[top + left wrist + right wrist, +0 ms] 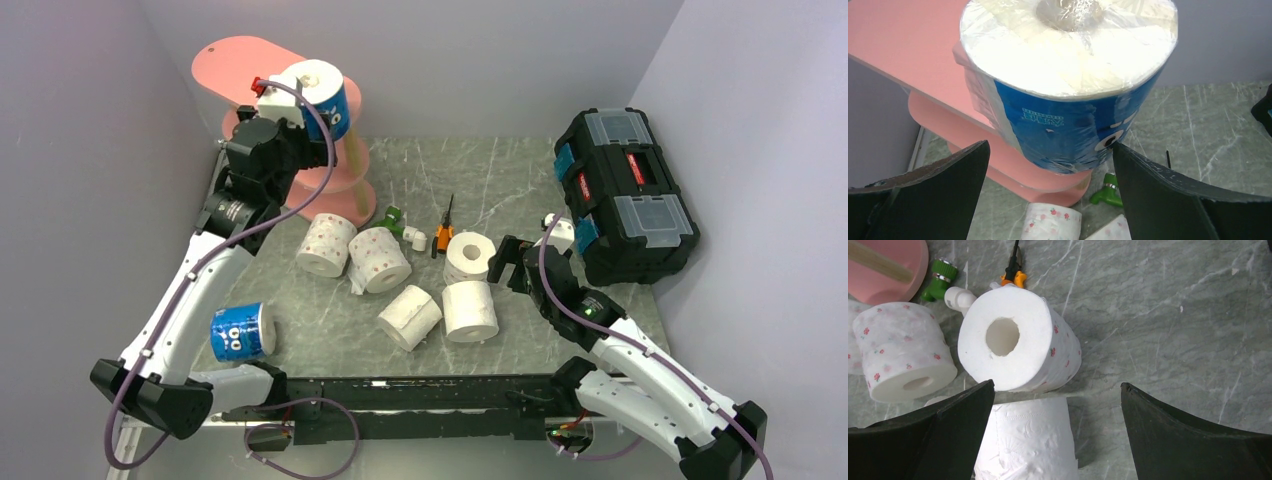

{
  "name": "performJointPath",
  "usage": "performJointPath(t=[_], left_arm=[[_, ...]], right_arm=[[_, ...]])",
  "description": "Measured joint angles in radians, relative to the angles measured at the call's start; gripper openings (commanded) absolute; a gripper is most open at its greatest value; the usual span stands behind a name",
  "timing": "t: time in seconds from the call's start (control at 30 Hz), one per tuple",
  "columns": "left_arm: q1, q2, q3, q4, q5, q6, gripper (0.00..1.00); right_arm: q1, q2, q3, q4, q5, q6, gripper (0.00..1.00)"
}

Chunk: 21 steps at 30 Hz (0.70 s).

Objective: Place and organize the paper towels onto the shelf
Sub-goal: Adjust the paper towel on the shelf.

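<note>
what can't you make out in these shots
1. Shelf, lower boards: top view, mostly behind the left arm; anything on them is unseen.
2. Blue roll on the shelf, base: left wrist view, its own body hides how much rests on the board.
3. Plain roll: right wrist view, cut off by the bottom edge.
4. Wrapper print: left wrist view, too small to read.

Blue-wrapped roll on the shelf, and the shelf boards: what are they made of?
Blue-wrapped roll: paper under glossy plastic film, which wrinkles and glares. Shelf boards: matte pink, likely painted wood or fibreboard; cannot tell which. Post: pale, seemingly bare wood.
</note>
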Motion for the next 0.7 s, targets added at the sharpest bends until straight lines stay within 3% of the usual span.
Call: performJointPath(t=[0.7], left_arm=[[-0.002,0.158,0.125,0.033,-0.08,-0.022,0.99]], right_arm=[[-0.001,-0.008,0.0,0.0,0.011,-0.009,0.99]])
